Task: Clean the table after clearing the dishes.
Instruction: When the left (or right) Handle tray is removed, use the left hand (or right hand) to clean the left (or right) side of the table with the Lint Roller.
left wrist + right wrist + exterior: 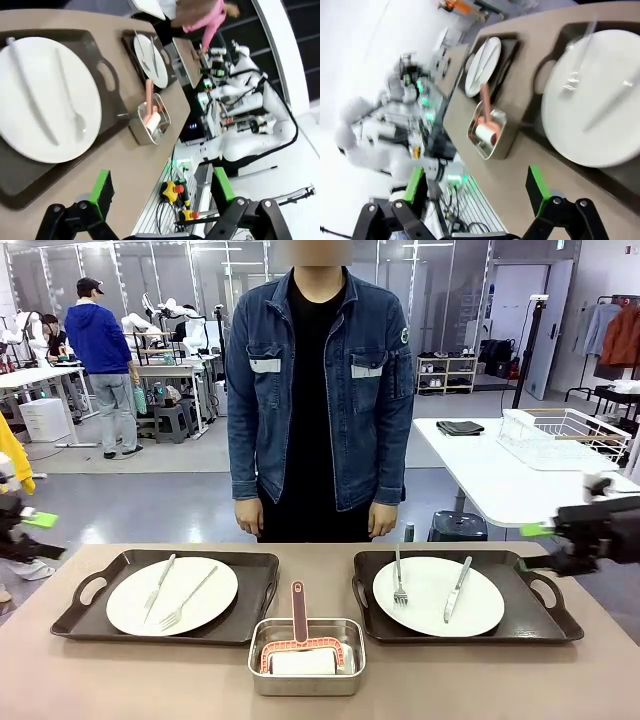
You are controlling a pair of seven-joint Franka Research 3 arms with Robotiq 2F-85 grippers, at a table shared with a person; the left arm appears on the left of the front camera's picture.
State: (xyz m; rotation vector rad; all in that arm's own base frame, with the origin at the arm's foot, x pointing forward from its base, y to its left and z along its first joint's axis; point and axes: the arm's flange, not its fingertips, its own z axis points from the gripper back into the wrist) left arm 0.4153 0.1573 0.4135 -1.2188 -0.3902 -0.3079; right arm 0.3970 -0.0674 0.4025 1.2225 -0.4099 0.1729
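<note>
Left pincer (162,187) and right pincer (477,186) are held open, empty, by the worktop's (150,680) ends; left tray (255,565) and right tray (365,572) are laid handle-first toward each.

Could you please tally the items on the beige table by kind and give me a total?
Dark brown trays: 2
White plates: 2
Forks: 2
Knives: 2
Steel pan: 1
Pink roller: 1
Total: 10
</note>
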